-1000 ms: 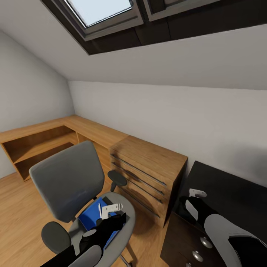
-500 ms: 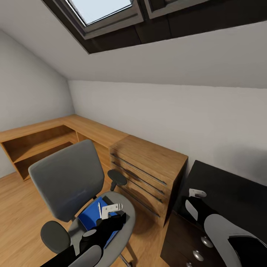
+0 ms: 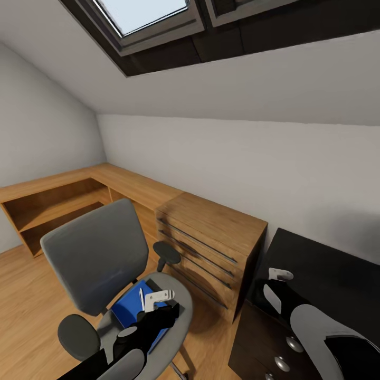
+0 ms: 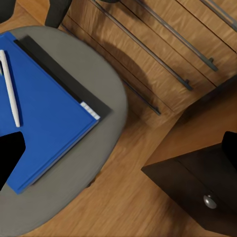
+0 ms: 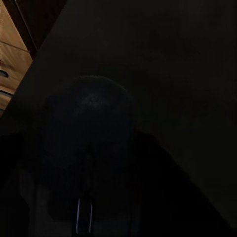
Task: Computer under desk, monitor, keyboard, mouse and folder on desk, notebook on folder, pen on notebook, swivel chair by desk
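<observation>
The grey swivel chair (image 3: pixel 95 258) stands at the lower left, on the oak floor. On its seat lies the blue folder (image 3: pixel 126 309) (image 4: pixel 47 128) with the white pen (image 4: pixel 11 89) on top. A dark grey shadow lies beside the folder. My left gripper (image 3: pixel 157 301) (image 4: pixel 118 148) hovers open above the folder, touching nothing. My right gripper (image 3: pixel 279 275) (image 5: pixel 89 168) is over the black desk (image 3: pixel 322 264) near its left end. The black mouse (image 5: pixel 89 133) sits between its fingers, which look closed against its sides.
An oak drawer unit (image 3: pixel 211 243) stands between the chair and the desk. A dark cabinet with round knobs (image 3: pixel 274 345) sits below the desk's near edge. Oak shelving (image 3: pixel 53 206) runs along the left wall under the sloped ceiling and skylight (image 3: pixel 142 16).
</observation>
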Robot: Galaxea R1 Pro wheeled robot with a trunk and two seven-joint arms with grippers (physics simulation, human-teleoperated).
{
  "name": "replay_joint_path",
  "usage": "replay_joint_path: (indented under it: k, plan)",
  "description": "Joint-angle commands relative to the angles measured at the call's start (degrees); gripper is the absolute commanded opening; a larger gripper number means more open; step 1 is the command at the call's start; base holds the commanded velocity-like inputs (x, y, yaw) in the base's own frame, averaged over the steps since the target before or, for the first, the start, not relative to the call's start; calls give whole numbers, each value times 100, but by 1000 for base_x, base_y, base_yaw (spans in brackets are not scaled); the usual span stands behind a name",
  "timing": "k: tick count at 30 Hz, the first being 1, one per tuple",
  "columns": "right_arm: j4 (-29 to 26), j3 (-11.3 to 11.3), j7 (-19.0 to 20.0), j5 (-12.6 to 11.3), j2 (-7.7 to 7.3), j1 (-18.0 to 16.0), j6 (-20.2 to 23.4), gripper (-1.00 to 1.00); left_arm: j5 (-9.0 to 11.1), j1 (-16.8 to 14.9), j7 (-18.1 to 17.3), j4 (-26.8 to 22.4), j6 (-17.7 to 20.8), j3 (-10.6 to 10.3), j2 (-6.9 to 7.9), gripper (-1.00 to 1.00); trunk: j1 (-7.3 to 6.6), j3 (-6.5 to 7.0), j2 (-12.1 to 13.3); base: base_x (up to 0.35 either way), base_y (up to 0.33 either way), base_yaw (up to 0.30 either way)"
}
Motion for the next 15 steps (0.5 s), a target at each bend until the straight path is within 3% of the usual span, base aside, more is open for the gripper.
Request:
replay_joint_path:
  k: [1, 15]
  plan:
    - [-9, 23, -21, -131, -1, 1, 16, -100, 14, -10, 33, -8, 23, -9, 3, 100, 1, -7, -4, 0, 0, 0]
    - [-108, 18, -21, -128, 4, 1, -38, -100, 32, -10, 17, 19, 31, -13, 2, 100, 1, -7, -4, 0, 0, 0]
